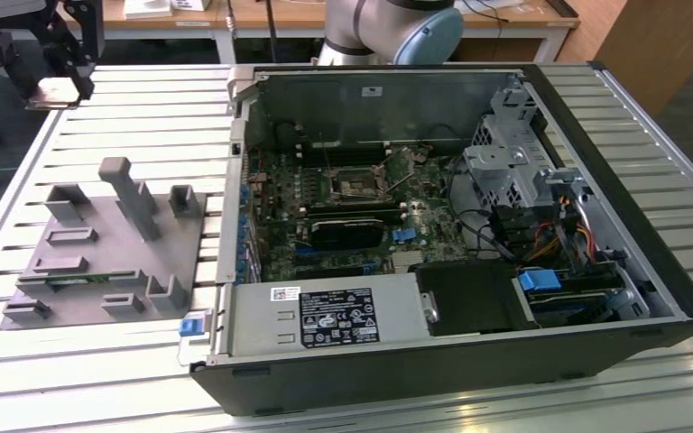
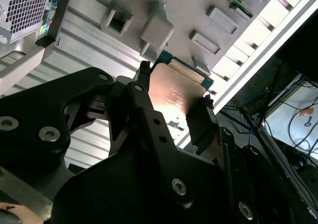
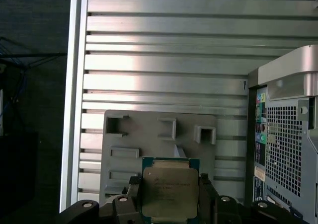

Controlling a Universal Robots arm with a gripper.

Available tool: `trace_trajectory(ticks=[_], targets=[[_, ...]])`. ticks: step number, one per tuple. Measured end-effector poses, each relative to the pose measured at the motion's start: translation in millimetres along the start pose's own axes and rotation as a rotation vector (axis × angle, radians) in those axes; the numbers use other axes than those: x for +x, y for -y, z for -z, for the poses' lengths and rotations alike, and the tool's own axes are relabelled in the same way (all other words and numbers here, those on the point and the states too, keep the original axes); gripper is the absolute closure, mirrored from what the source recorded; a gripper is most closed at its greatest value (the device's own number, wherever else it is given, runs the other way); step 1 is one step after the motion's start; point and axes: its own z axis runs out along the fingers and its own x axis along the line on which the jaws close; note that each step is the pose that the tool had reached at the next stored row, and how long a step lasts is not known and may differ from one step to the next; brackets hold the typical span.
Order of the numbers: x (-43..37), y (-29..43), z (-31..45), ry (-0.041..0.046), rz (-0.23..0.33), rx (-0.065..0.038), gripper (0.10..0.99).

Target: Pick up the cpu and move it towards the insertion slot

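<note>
Jaws [image 3: 170, 204] around cpu [image 3: 170, 191], above fixture [image 3: 149, 149].

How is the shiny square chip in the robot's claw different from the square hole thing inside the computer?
The cpu is held up in the gripper, off at the exterior view's left; the insertion slot sits fixed on the board inside the open computer case. The cpu has a pale metal lid; the slot has a dark centre inside a silvery frame. Both are square.
</note>
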Motion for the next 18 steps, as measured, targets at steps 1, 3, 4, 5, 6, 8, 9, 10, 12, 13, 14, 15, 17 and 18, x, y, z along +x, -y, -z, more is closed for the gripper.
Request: trace_trajectory(ticks=[1,3,4,5,6,8,9,10,12,13,14,15,17,18], targets=[[-1.2,0.0,0.1,0.0,0.0,0.0,0.541],[-3.5,0.1,0.2,0.0001,0.0,0.0,0.541],[-4.6,0.1,0.2,0.0001,0.0,0.0,0.541],[-5.7,0.1,0.3,0.0,0.0,0.0,0.541],[-6.8,0.1,0.3,0.0001,0.0,0.0,0.541],[-8.5,0.2,0.4,0.0001,0.0,0.0,0.541],[-9.3,0.2,0.4,0.0,0.0,0.0,0.541],[-10.0,0.2,0.5,0.0001,0.0,0.0,0.541],[-11.6,0.2,0.6,0.0,0.0,0.0,0.541],[-12.3,0.3,0.6,0.0,0.0,0.0,0.541],[-13.0,0.3,0.6,0.0,0.0,0.0,0.541],[-13.8,0.3,0.7,0.0,0.0,0.0,0.541],[-15.3,0.3,0.8,0.0,0.0,0.0,0.541],[-16.3,0.3,0.8,0.0,0.0,0.0,0.541]])
